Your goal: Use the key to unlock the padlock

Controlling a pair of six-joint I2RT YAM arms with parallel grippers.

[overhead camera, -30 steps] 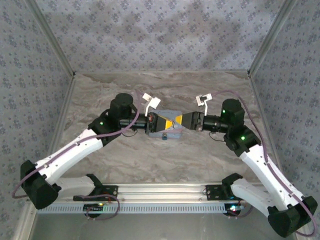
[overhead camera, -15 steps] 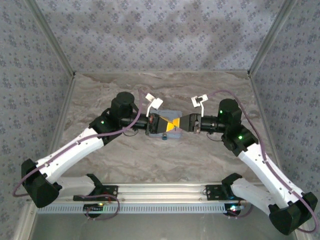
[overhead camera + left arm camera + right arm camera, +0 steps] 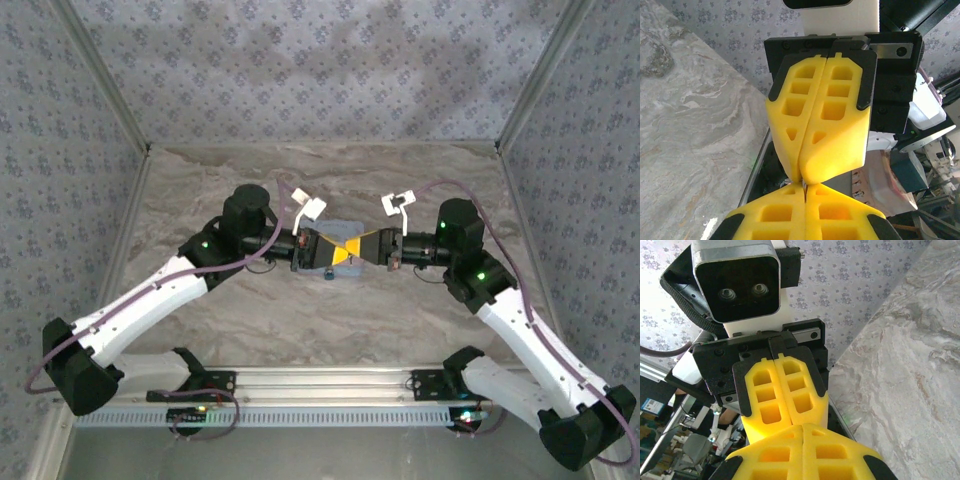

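Two closed hands, left hand [image 3: 343, 251] and right hand [image 3: 362, 247], tip to tip

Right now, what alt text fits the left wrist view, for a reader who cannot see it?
The shut right gripper, yellow-fingered, reaches from the top of the picture and meets the shut left gripper tip to tip. A tiny silvery bit shows between the tips; I cannot tell what it is. The marbled table lies to the left.
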